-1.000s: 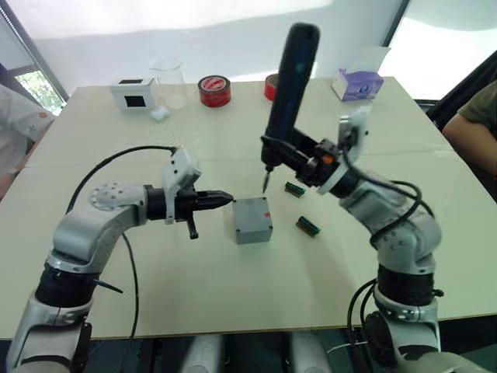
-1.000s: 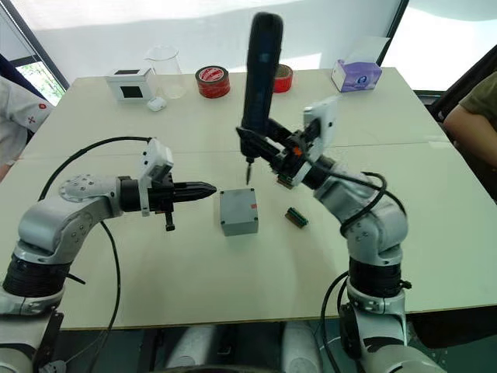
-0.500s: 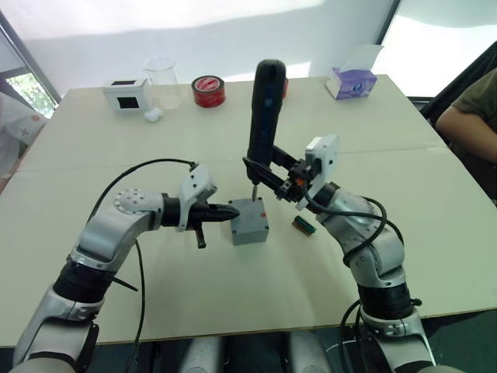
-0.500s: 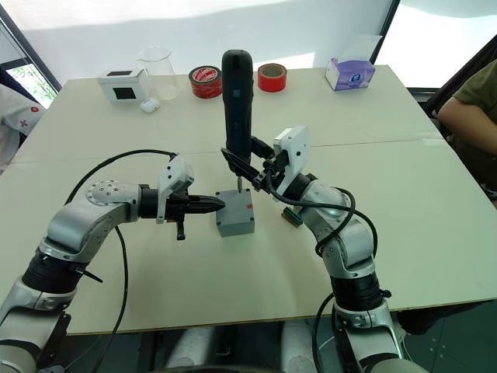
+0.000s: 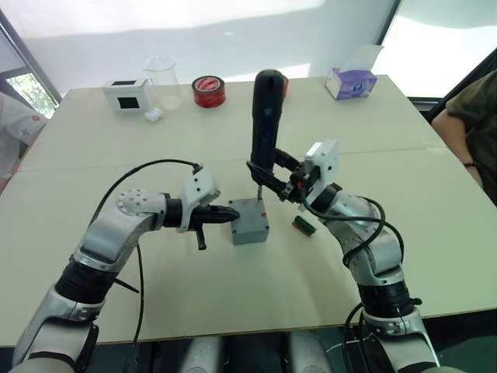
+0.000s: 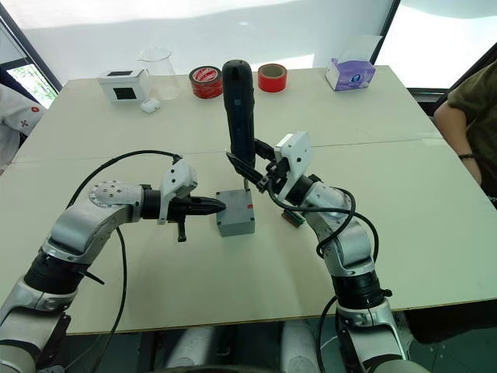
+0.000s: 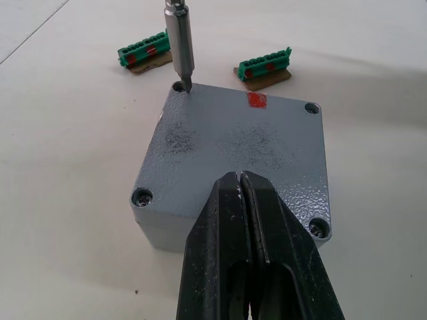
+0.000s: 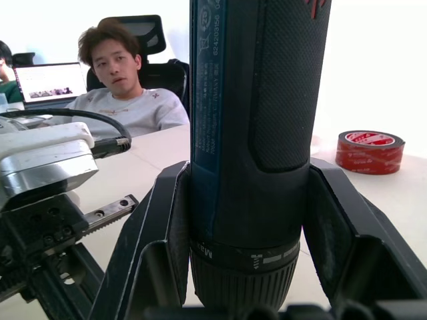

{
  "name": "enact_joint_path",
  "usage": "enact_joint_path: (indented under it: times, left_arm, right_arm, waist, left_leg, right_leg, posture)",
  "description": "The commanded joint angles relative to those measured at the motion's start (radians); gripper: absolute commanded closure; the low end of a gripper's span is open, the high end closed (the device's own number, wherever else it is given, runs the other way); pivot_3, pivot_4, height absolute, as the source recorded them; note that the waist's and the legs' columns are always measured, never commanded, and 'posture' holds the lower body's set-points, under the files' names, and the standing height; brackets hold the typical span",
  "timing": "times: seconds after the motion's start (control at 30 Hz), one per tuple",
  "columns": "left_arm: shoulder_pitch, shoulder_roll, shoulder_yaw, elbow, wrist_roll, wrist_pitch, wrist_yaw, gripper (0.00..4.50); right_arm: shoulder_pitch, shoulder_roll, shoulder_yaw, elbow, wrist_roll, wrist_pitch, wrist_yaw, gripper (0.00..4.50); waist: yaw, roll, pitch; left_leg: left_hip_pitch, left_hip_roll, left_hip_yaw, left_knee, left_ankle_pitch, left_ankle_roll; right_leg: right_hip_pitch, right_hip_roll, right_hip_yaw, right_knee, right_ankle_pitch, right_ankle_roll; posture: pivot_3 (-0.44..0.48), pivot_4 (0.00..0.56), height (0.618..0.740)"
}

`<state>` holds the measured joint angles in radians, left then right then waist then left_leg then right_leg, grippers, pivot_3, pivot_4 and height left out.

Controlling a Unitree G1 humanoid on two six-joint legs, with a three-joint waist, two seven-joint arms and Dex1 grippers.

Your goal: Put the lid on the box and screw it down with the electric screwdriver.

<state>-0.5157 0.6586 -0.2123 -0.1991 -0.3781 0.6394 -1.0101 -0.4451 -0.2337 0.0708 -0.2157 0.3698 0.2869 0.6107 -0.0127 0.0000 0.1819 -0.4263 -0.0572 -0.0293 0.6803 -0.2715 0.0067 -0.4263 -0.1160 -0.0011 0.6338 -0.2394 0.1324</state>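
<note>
The grey box sits mid-table with the lid on top, screw holes at its corners and a small red mark near its right edge. My right gripper is shut on the black electric screwdriver, holding it nearly upright by its lower end. Its metal bit touches the lid's far-right corner hole. My left gripper is shut, and its fingertips rest against the box's left edge, over the lid.
Two green terminal blocks lie just right of the box. At the back stand a white box with a black window, a beaker, red tape rolls and a tissue box. People sit at both table sides.
The camera has shifted since a second ago. The screwdriver's bit came down from above the table onto the lid's corner, and my left gripper closed in on the box. Little has moved in the last half second.
</note>
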Motion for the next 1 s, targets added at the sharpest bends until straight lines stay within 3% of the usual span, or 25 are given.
enact_joint_path:
  times: [0.03,0.5,0.67,0.8,1.0]
  left_arm:
    - [0.004,0.008,0.0,-0.023,0.016,-0.018,-0.001,4.5]
    - [0.016,0.006,-0.035,0.016,0.063,-0.046,-0.019,4.5]
    - [0.03,0.008,-0.04,0.023,0.074,-0.055,-0.02,4.5]
    - [0.04,0.012,-0.038,0.013,0.075,-0.048,-0.017,4.5]
    - [0.046,0.011,-0.04,0.012,0.082,-0.046,-0.014,4.5]
  right_arm:
    - [-0.005,0.012,-0.009,-0.007,-0.007,-0.046,-0.011,2.73]
    - [0.075,-0.001,0.047,0.034,-0.038,0.009,-0.006,2.73]
    - [0.1,0.0,0.084,0.088,-0.076,0.027,-0.022,2.73]
    - [0.114,0.015,0.096,0.102,-0.08,0.041,-0.041,2.73]
    - [0.137,0.023,0.101,0.144,-0.09,0.02,-0.04,2.73]
  waist:
    - [0.0,0.0,0.0]
    - [0.0,0.0,-0.002]
    - [0.0,-0.002,-0.006]
    - [-0.001,-0.006,-0.012]
    - [-0.001,-0.007,-0.023]
  left_leg:
    - [0.0,0.0,0.0,0.0,0.0,0.0]
    - [0.004,0.0,0.0,0.0,-0.001,0.001]
    - [0.022,0.0,0.0,-0.006,-0.005,0.008]
    - [0.034,0.0,0.001,-0.014,-0.005,0.008]
    - [0.036,0.0,0.001,-0.016,-0.005,0.007]
  right_leg:
    - [0.0,0.0,0.0,0.0,0.0,0.0]
    - [0.004,0.0,0.0,-0.001,0.0,0.0]
    - [0.021,0.0,0.0,-0.004,-0.002,-0.002]
    - [0.026,-0.001,0.0,-0.007,-0.003,-0.003]
    - [0.031,-0.001,0.0,-0.007,-0.005,-0.004]
  posture:
    - [0.0,0.15,0.74]
    - [0.0,0.15,0.74]
    - [0.0,0.15,0.74]
    - [0.0,0.15,0.74]
    - [0.0,0.15,0.74]
